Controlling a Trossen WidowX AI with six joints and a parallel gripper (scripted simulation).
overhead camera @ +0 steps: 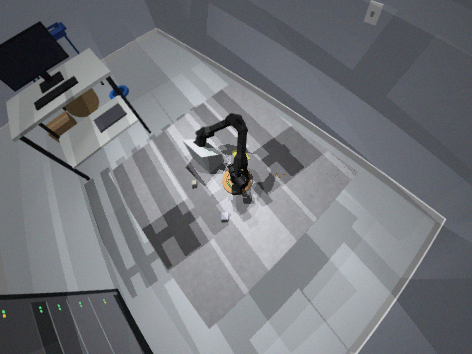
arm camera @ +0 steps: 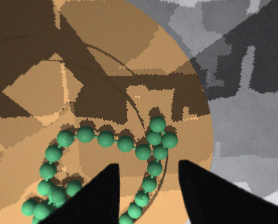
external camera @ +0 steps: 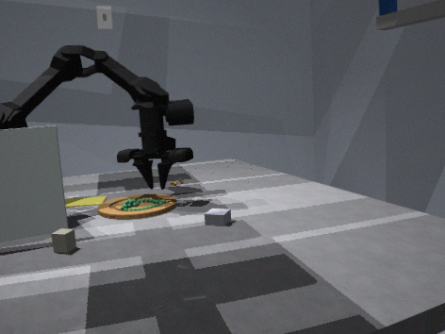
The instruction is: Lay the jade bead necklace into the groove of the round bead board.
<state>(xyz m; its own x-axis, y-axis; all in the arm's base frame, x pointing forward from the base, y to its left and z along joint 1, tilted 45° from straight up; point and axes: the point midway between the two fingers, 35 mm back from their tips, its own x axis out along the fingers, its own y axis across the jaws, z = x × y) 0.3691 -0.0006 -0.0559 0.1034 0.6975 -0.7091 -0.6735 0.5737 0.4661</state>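
The round wooden bead board [overhead camera: 226, 182] [external camera: 141, 215] [arm camera: 196, 145] lies flat. The jade bead necklace [external camera: 128, 205] [arm camera: 105, 139] rests on it as a closed, uneven loop. In the wrist view, beads at the lower right follow the groove's curved edge, with a small bunch at their upper end. The upper run of beads cuts across the board's middle, and another bunch sits at the lower left, partly hidden by a finger. My gripper [external camera: 157, 188] [arm camera: 148, 170] is partly open and empty, pointing down above the board, with no beads raised between its fingers.
A tall pale panel [overhead camera: 207, 159] [external camera: 30, 180] and a yellow sheet [external camera: 90, 201] are near the board. A beige cube [overhead camera: 194, 183] [external camera: 63, 242] and a pale lilac block [overhead camera: 224, 217] [external camera: 218, 217] stand apart. Small orange pieces [external camera: 177, 182] lie behind.
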